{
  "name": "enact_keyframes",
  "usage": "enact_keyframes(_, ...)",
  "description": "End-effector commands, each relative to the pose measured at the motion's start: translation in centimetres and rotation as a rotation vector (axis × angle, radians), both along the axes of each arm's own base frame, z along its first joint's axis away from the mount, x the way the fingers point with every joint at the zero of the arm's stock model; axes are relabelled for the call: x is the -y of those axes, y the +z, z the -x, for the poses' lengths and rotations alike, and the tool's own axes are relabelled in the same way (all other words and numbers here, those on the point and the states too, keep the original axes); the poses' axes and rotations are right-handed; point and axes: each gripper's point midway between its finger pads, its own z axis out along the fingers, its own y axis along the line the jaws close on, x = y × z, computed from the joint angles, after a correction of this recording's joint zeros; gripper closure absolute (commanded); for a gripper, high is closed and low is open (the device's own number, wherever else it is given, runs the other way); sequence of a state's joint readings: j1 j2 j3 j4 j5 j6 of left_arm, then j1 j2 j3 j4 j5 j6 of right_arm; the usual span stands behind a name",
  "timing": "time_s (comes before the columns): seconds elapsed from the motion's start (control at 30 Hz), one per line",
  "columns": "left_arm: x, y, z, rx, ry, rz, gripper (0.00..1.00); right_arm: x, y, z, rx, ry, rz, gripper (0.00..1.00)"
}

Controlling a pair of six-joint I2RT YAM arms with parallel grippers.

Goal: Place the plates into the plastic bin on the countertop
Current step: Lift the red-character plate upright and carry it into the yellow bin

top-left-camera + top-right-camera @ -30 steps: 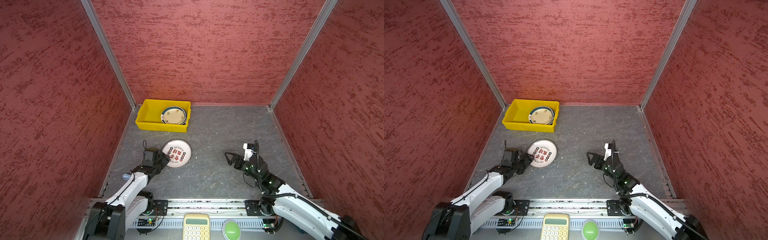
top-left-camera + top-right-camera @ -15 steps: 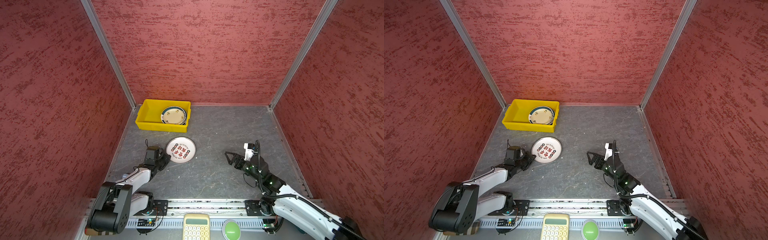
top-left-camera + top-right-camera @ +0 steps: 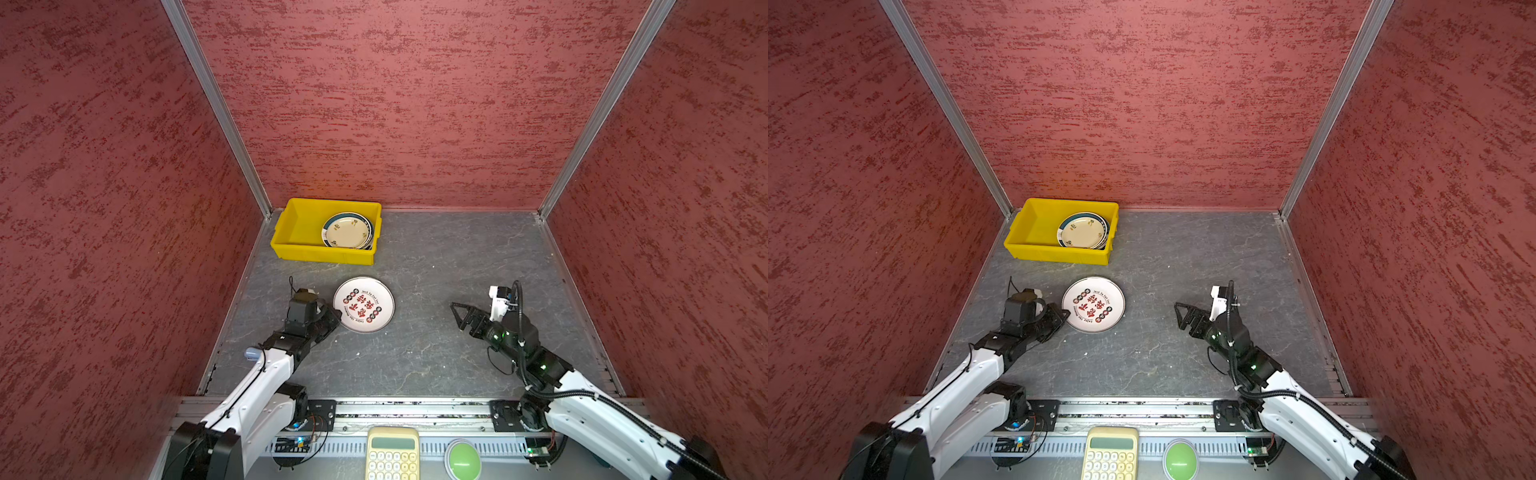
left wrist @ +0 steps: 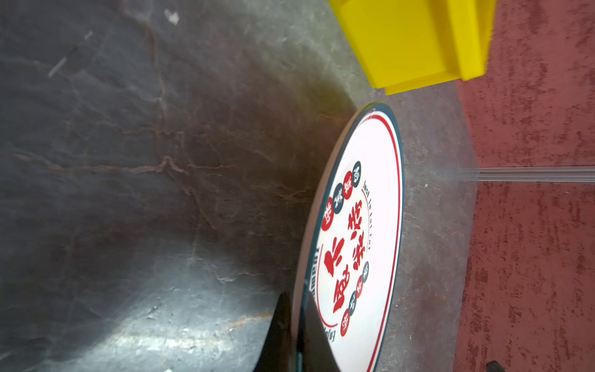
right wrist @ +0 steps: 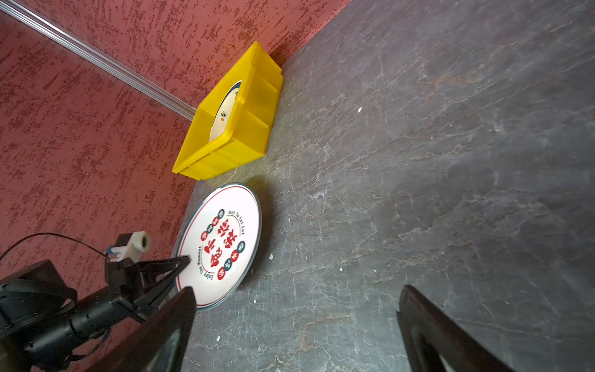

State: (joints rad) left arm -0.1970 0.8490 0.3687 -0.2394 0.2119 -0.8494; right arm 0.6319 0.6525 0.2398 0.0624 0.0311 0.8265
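One plate outside bin, as far as you can see.

Both top views: red-lettered plate [image 3: 363, 304] held just off surface [image 3: 457, 257], just in front of plastic bin [image 3: 291, 245]. Stack of plates [image 3: 347, 230] already in bin's right half, count unclear. Right gripper [image 3: 459, 312] well apart.

Left wrist: your left gripper [image 3: 332, 319] clamped on plate rim.

Right wrist: right gripper wide open, holding nothing.

Remaining, likely: carry, release into bin.

Grey veined surface boxed by red walls [image 3: 1142, 104]; calculator [image 3: 392, 453] and green button [image 3: 462, 461] at front rail.
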Motion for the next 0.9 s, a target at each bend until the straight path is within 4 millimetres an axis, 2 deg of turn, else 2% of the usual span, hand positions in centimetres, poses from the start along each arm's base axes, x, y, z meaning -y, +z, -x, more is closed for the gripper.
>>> enact_keyframes(0.0,0.4,5.8,-1.8,0.160,-0.024,-0.005,1.00,0.0,2.5,-0.8,0.045,-0.026,-0.013,0.01)
enact_keyframes(0.13,0.7,9.5,-3.6,0.228,-0.039,-0.008,1.00,0.2,3.5,-1.0,0.056,-0.034,0.010,0.01)
enact_keyframes(0.2,0.6,10.5,-4.9,0.243,-0.029,-0.016,1.00,0.3,4.3,-1.1,0.073,-0.039,0.012,0.01)
enact_keyframes(0.37,-1.1,13.4,-9.8,0.293,0.058,-0.059,1.00,0.7,5.8,-1.1,0.114,-0.051,0.007,0.01)
enact_keyframes(0.5,-3.2,15.3,-14.3,0.349,0.141,-0.161,1.00,0.9,5.7,-1.3,0.118,-0.063,0.027,0.01)
enact_keyframes(0.6,-5.5,14.7,-17.9,0.321,0.202,-0.223,1.00,1.2,5.4,-1.4,0.101,-0.076,0.055,0.01)
enact_keyframes(0.73,-7.8,12.8,-23.3,0.257,0.217,-0.202,1.00,1.6,5.8,-1.4,0.103,-0.092,0.068,0.01)
enact_keyframes(0.87,-8.8,11.1,-27.5,0.198,0.198,-0.188,1.00,2.4,6.2,-1.3,0.109,-0.125,0.073,0.01)
